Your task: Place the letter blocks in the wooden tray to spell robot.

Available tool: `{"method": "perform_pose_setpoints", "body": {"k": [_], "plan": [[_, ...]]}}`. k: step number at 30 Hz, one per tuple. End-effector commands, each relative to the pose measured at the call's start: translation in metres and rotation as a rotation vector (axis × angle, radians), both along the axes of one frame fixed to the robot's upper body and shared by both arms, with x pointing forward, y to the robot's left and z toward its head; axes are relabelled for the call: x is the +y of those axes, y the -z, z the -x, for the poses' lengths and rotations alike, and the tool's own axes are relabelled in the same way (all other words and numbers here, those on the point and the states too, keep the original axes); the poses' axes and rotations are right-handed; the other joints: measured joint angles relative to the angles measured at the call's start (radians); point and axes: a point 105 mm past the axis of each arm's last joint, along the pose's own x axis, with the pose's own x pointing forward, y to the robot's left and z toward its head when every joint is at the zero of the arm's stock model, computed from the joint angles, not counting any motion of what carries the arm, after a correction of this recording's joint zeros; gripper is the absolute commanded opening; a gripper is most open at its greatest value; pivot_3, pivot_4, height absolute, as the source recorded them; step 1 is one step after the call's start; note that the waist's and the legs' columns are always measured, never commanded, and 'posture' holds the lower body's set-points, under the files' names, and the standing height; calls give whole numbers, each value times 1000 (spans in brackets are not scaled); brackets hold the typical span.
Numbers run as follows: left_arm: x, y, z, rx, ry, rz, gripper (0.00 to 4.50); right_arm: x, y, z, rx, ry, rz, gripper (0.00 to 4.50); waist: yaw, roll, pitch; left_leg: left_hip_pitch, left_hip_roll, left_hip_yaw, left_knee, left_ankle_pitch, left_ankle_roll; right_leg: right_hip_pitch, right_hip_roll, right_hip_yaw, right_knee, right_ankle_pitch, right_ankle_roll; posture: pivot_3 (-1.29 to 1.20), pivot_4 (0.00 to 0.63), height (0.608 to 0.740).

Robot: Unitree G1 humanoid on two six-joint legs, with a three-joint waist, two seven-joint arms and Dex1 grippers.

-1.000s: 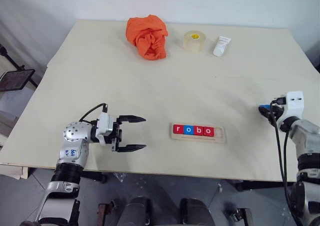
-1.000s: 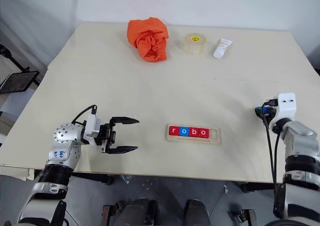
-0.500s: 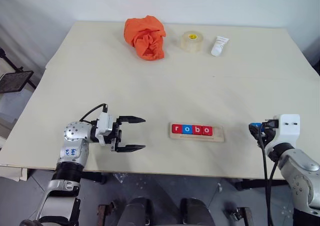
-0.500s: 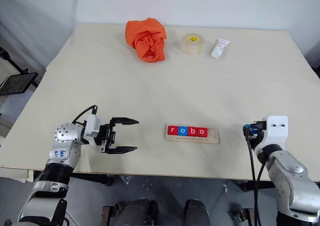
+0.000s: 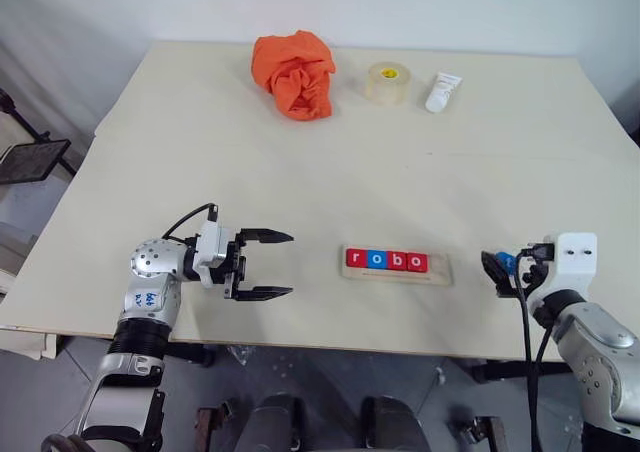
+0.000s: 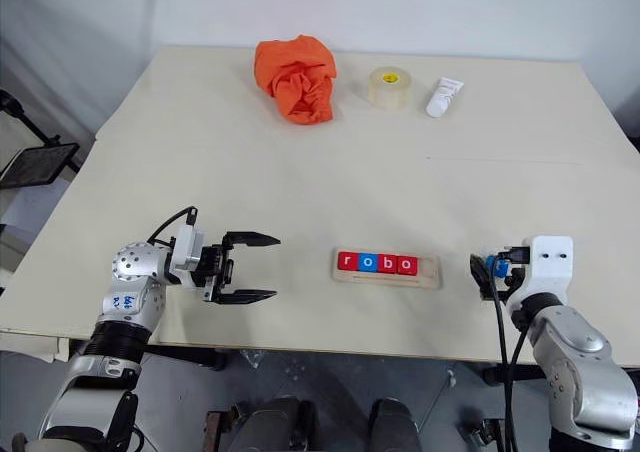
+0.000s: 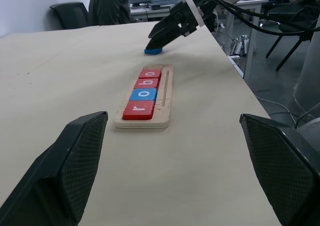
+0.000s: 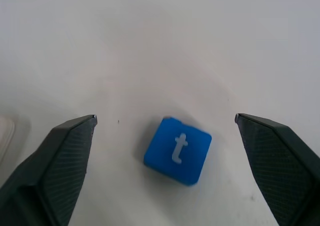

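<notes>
Right wrist view: my right claw (image 8: 165,131) has just released the blue t block (image 8: 177,150) onto the worktop (image 5: 400,172). It lies beside the wooden tray (image 5: 396,265), whose last slot awaits it.

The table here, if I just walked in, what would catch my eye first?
Probably the wooden tray near the table's front edge, its red and blue letter blocks spelling "robo" with the last slot bare. To its right lies a blue t block on the table, between the wide-open jaws of the right gripper. At the far edge, a crumpled orange cloth stands out.
</notes>
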Motion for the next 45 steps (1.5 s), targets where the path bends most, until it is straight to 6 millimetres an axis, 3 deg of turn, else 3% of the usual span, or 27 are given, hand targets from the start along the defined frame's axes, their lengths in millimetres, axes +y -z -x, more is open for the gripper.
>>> {"method": "perform_pose_setpoints", "body": {"k": [1, 3, 9, 13, 17, 30, 33, 40, 45], "plan": [[0, -5, 1, -33, 3, 1, 4500, 4, -20, 5, -50, -83, 50, 4477, 0, 0, 0, 0, 0, 0, 0, 0, 0, 0, 0, 0, 0, 0, 0, 0, 150, 740], [0, -4, 1, -31, 2, 2, 4500, 10, -23, 10, -20, -212, 91, 4477, 0, 0, 0, 0, 0, 0, 0, 0, 0, 0, 0, 0, 0, 0, 0, 0, 150, 740], [-1, -3, 2, -28, 2, 4, 4500, 1, -20, 20, 113, -424, 247, 4477, 2, 0, 0, 0, 0, 1, 0, 0, 0, 1, 0, 0, -2, 0, 0, 0, 150, 740], [-3, -1, 3, -22, 8, 6, 4500, -29, -26, 6, 254, -602, 391, 4477, -1, -1, 0, 0, -1, 2, 0, 0, 2, 4, -1, 0, -8, 0, 0, 0, 150, 740], [-2, 0, 6, -21, 9, 7, 4500, -38, -26, -4, 304, -692, 432, 4477, -3, -1, 0, 1, 2, 1, 0, 0, 1, 4, 1, -2, -8, 0, 1, 0, 150, 740], [2, 2, 14, -18, -18, 8, 4500, -47, -19, -35, 407, -841, 448, 4477, 0, -1, 0, -1, 1, -1, 1, 0, 1, 4, 0, -6, -8, 0, 1, 0, 150, 740], [2, 1, 14, -19, -23, 9, 4500, -47, -14, -32, 437, -867, 455, 3854, 0, -1, 0, -1, 1, -2, 1, 0, 1, 4, 0, -6, -8, 0, 1, 0, 150, 740], [2, 2, 14, -20, -25, 10, 4500, -47, -15, -32, 440, -880, 468, 1599, -1, -1, 0, -1, 1, -1, 1, 0, 1, 5, 0, -6, -8, 0, 1, 0, 150, 740], [-1, 2, 11, -20, -21, 14, 4500, -32, -38, -35, 391, -935, 506, 1463, -1, 0, 0, -1, 1, -1, 1, 0, 1, 4, 0, -6, -8, 0, 1, 0, 150, 740]]}}
